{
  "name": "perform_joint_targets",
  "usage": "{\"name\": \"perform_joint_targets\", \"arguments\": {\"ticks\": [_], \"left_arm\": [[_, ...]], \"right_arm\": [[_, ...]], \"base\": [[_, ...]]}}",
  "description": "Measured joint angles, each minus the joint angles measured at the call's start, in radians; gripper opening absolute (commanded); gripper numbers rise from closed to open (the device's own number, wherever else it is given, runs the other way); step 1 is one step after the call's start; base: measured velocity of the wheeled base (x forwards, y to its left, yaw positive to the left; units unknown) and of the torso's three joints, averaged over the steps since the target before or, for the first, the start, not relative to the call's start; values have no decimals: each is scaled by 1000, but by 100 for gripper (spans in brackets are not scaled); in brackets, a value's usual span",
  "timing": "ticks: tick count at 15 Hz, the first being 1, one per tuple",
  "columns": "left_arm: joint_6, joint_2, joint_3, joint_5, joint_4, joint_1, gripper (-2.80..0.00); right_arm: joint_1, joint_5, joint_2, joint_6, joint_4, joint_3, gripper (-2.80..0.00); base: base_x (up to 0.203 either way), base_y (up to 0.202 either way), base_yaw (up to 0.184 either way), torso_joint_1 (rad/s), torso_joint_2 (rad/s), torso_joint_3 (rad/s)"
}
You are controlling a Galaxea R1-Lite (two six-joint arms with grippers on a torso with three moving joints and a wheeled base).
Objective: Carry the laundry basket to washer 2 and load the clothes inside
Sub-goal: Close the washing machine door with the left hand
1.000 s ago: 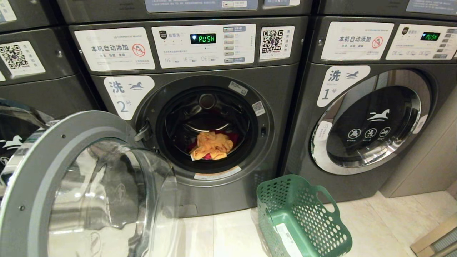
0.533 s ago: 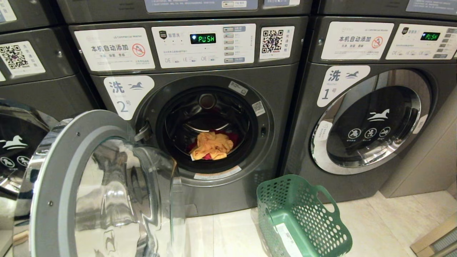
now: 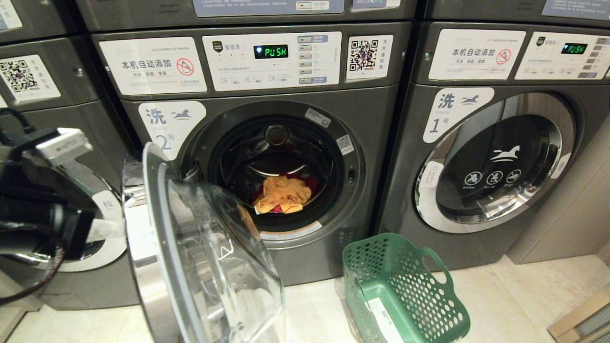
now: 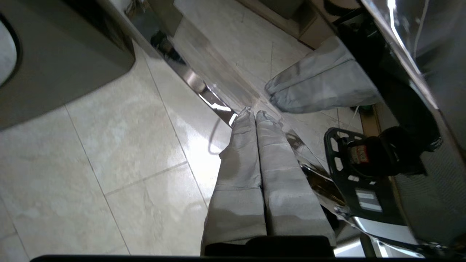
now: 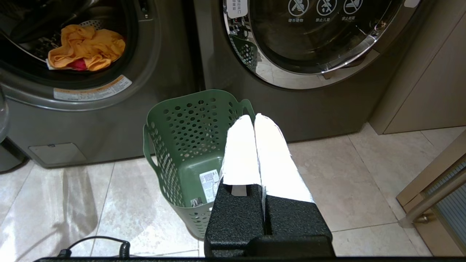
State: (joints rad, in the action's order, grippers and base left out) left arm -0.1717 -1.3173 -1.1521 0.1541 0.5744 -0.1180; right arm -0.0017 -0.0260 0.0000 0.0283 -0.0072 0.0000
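Observation:
Washer 2 [image 3: 381, 119] stands in the middle with its drum open. The clothes [image 3: 283, 194] lie inside, a yellow-orange piece on top and pink-red beneath, also seen as the clothes [image 5: 85, 47]. Its round door [image 3: 157, 214] stands half swung, edge-on to me. My left arm [image 3: 43, 200] is to the left of the door. The left gripper [image 4: 253, 113] is shut and empty, its tips against the door's chrome face [image 4: 218, 76]. The green laundry basket [image 3: 405, 290] sits empty on the floor, upright, in front of the washers. My right gripper [image 5: 253, 117] hangs shut on the near side of the laundry basket [image 5: 182, 145].
Washer 1 [image 3: 495, 162] stands shut on the right, and another grey machine [image 3: 71, 114] on the left. A beige cabinet side [image 3: 567, 214] and a wooden frame [image 3: 581, 319] are at the far right. The floor [image 3: 505, 305] is pale tile.
The door of washer 2 has swung right, from wide open to half shut. My left arm has come into the head view to the left of it. Basket, clothes and right gripper stayed put.

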Motion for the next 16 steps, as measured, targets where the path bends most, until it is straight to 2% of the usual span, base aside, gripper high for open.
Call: {"name": "perform_joint_targets", "arguments": {"ticks": [4, 6, 8, 9, 11, 12, 13, 14, 16], "left_arm": [[43, -173, 35, -174, -332, -184, -280], [61, -319, -30, -292, -498, -276, -280], [66, -485, -174, -390, -643, -352, -280], [58, -582, -295, -433, -707, -384, -280], [10, -773, -562, -523, -820, -431, -280], [-26, -860, -687, -560, -916, -451, -280], [-60, -917, -760, -594, -984, -469, -280], [-89, -950, -796, -623, -1047, -489, -280], [-139, -969, -755, -678, -1149, -512, -280]], "right_arm": [[0, -1, 0, -4, 1, 0, -280], [0, -1, 0, -9, 1, 0, -280], [0, 0, 0, -13, 1, 0, -280], [0, 0, 0, -14, 1, 0, -280], [0, -1, 0, -14, 1, 0, -280], [0, -1, 0, -15, 1, 0, -280], [0, -1, 0, -15, 1, 0, -280], [0, -1, 0, -14, 1, 0, -280], [1, -1, 0, -13, 1, 0, -280]], "base": [[0, 0, 0, 0, 0, 0], [0, 0, 0, 0, 0, 0], [0, 0, 0, 0, 0, 0], [0, 0, 0, 0, 0, 0], [0, 0, 0, 0, 0, 0], [0, 0, 0, 0, 0, 0], [0, 0, 0, 0, 0, 0], [0, 0, 0, 0, 0, 0], [0, 0, 0, 0, 0, 0]]}}
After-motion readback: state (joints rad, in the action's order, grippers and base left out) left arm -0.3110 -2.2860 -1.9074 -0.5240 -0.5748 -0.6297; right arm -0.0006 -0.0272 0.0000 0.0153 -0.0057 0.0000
